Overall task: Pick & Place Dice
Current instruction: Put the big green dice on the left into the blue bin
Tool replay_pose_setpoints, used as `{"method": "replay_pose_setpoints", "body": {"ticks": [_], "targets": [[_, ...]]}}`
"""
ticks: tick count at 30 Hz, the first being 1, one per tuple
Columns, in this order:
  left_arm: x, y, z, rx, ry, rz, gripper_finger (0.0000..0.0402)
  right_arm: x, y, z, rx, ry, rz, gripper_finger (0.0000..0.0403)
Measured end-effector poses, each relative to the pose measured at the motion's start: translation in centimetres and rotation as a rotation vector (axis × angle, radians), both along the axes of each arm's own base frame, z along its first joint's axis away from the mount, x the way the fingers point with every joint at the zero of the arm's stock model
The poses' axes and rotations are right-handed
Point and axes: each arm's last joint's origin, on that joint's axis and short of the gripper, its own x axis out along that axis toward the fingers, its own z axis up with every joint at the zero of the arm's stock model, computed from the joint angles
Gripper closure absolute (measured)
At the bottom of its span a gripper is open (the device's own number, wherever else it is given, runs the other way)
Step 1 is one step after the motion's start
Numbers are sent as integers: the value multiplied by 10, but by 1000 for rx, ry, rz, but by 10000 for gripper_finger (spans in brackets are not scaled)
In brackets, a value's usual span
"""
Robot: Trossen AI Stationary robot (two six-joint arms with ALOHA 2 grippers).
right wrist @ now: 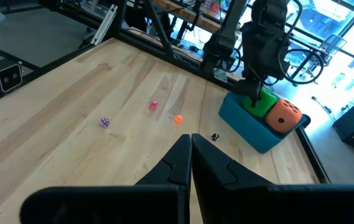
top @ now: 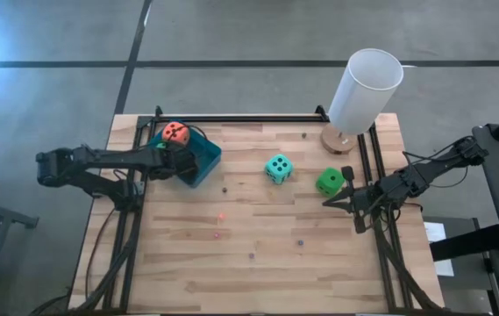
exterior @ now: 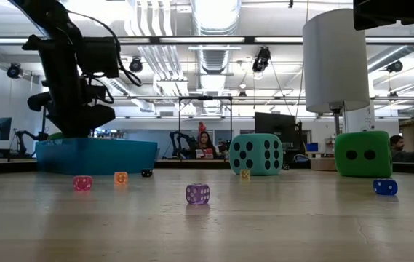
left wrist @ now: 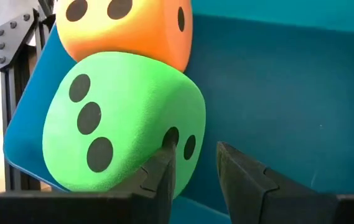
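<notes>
The left gripper [left wrist: 192,168] hangs over the blue tray [top: 205,162], its fingers parted a little; one fingertip [left wrist: 164,165] touches a side of the green die [left wrist: 121,121] lying in the tray, the other stands free of it, so nothing is clamped; the orange-red die [top: 175,132] lies in the same tray, pressed against the green one, on the side away from the gripper; the tray sits near the surface's [top: 231,254] far left corner; the teal die [top: 278,168] rests on the bare wood to the right of the tray, and the second green die [top: 329,182] lies farther right still, apart from the teal one; the right gripper [right wrist: 191,163], fingers pressed together on nothing, waits just beyond that second green die, at the right edge; a white cylinder [top: 365,89] on a wooden base stands far to the tray's right, near the far right corner; several tiny dice [exterior: 197,193] are scattered on the wood nearer the front than the tray
</notes>
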Motion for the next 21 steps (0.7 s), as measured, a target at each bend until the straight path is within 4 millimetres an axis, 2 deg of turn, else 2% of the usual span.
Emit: {"method": "replay_pose_setpoints", "body": {"ticks": [7, 21], "targets": [[-9, -1, -11, -13, 32, 27, 282, 0, 0, 0, -2, 0, 1, 394], [-8, 2, -7, 47, 33, 49, 283, 0, 0, 0, -2, 0, 0, 394]]}}
